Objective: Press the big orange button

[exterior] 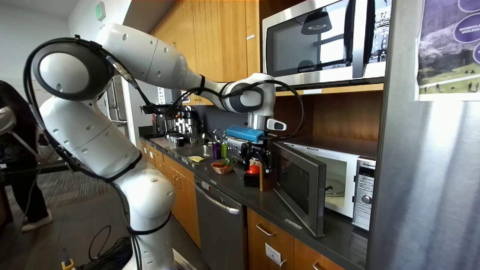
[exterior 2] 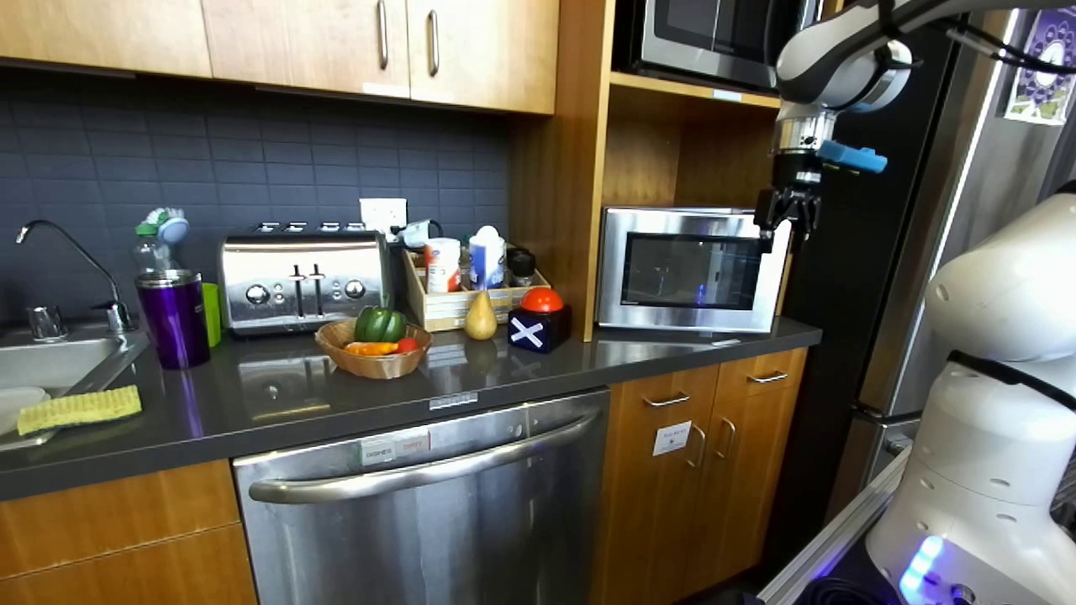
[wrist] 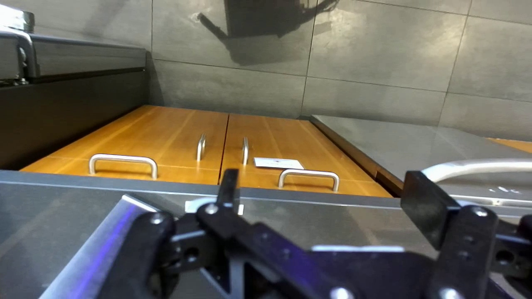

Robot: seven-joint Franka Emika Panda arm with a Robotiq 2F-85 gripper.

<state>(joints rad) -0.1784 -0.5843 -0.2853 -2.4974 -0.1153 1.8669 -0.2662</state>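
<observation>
Button, domed and orange-red, sat atop a black box marked with a white X, on the dark bench just beside a tall wooden panel. A yellow pear stood close by it, in front of a wooden tray holding canisters. Farther along came a wicker basket of vegetables, a steel toaster, a purple tumbler and a yellow sponge near the sink.

The gripper hung from the arm, pointing down and well apart from the button. Its fingers were spread wide, and in the wrist view a drawer handle and the front edge of the bench showed in the gap between them. A blue block was fixed above the gripper.

On the bench, on the other side of the panel from the button, stood a microwave, its door open and a turntable visible inside. In that exterior view the gripper overlapped the box along the line of sight, so its height over the bench was hard to judge. At the picture's edge stood a person in dark clothes.
</observation>
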